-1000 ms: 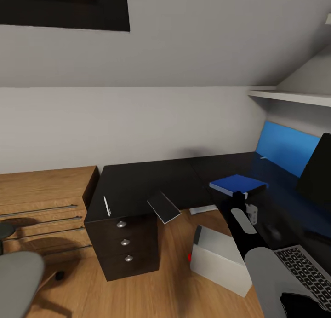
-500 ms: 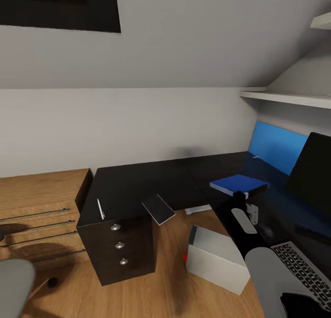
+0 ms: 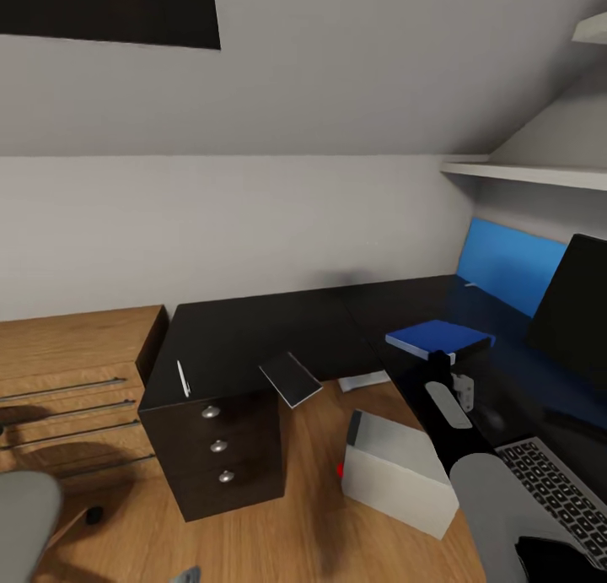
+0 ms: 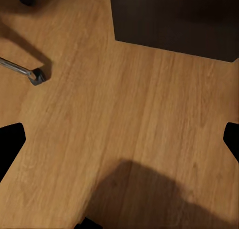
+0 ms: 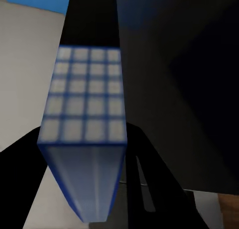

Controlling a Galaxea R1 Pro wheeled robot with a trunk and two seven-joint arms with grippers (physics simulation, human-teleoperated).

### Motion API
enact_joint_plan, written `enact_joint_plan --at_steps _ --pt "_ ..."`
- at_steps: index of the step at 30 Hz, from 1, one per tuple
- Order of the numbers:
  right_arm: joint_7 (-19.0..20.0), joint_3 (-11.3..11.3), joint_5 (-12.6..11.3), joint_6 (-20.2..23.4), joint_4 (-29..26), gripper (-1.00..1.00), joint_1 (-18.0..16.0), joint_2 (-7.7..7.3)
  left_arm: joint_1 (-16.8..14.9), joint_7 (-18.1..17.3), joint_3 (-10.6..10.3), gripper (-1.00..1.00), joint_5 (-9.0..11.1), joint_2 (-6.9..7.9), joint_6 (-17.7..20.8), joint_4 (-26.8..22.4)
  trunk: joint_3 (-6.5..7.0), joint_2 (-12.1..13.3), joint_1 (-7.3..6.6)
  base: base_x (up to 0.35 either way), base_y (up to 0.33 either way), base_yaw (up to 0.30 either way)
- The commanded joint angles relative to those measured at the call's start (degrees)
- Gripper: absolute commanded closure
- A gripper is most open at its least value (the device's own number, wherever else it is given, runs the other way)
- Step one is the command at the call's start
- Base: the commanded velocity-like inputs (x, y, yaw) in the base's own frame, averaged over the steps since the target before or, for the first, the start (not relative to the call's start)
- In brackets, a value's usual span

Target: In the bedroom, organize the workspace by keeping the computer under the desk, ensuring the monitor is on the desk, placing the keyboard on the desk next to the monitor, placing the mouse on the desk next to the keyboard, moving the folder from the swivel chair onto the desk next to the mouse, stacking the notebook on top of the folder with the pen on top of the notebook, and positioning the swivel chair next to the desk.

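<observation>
My right gripper (image 3: 439,361) is shut on the blue folder (image 3: 438,337), which it holds flat just above the black desk (image 3: 244,334). In the right wrist view the folder (image 5: 84,114) stands edge-on between the dark fingers (image 5: 149,162). A dark notebook (image 3: 290,379) overhangs the desk's front edge. The white pen (image 3: 181,378) lies above the drawers. The black monitor (image 3: 580,304) and the keyboard (image 3: 556,494) are on the desk at the right. The white computer (image 3: 396,473) stands on the floor. My left gripper (image 4: 119,139) hangs open over the wooden floor.
The grey swivel chair (image 3: 25,515) sits at the lower left, and its caster (image 4: 37,75) is near my left gripper. The desk's drawer unit (image 3: 221,448) is beside a wooden dresser (image 3: 76,380). A blue panel (image 3: 506,271) and a white shelf (image 3: 523,174) are on the right wall.
The whole picture has shifted left, so the camera has turned. The right gripper still holds the folder in the same place over the desk.
</observation>
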Motion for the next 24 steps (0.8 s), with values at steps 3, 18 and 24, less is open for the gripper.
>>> enact_joint_plan --at_steps 3,18,24 --pt "-0.1 -0.1 -0.4 0.0 0.0 1.00 0.0 -0.41 -0.1 0.4 -0.3 -1.00 0.6 -0.01 -0.2 -2.2 -0.60 -1.3 0.66 0.000 0.000 0.000" --pt "-0.3 -0.1 -0.5 1.7 0.1 1.00 0.0 -0.68 4.4 0.4 -0.4 -1.00 0.6 0.06 17.8 -21.9 -3.30 -7.3 3.96 0.000 0.000 0.000" --pt "-0.4 -0.2 -0.5 2.5 0.1 1.00 0.0 -0.70 4.4 0.4 -0.4 -1.00 0.6 0.05 17.9 -22.0 -4.37 -9.7 5.28 0.000 0.000 0.000"
